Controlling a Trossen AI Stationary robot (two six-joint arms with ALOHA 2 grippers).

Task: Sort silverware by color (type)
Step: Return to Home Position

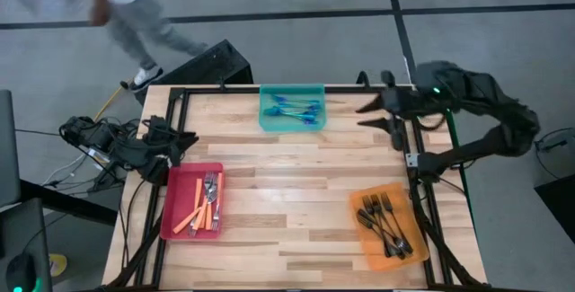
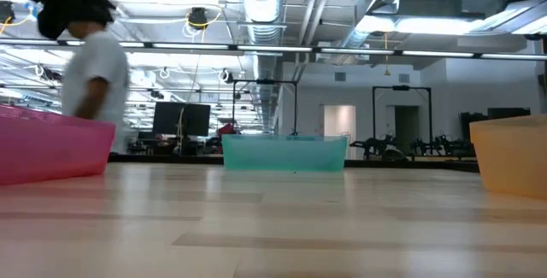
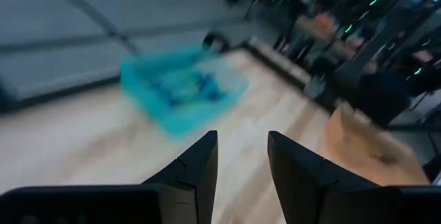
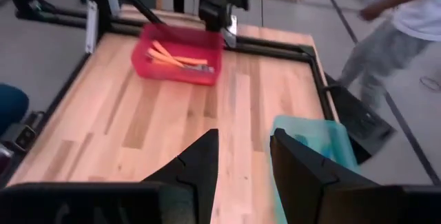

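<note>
— Where did the forks lie?
— Blue forks [image 1: 295,108] in the teal tray [image 1: 265,123], orange forks [image 1: 202,207] in the red tray [image 1: 177,213], black forks [image 1: 386,225] in the orange tray [image 1: 367,243]. The left gripper [image 3: 242,136] and right gripper [image 4: 244,133] were parted and empty.
— Handling?
— Probably light, stiff and slick; best pinched mid-handle.

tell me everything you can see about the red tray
The red tray is a shallow rectangular tray of what looks like see-through red plastic, with low walls and an open top. It lies flat on the wooden table, near the table's left edge in the high view. Inside it lies a loose pile of orange-handled forks with silver tines, most of them lying along its length. The table and those forks are all that can be seen touching it.
</note>
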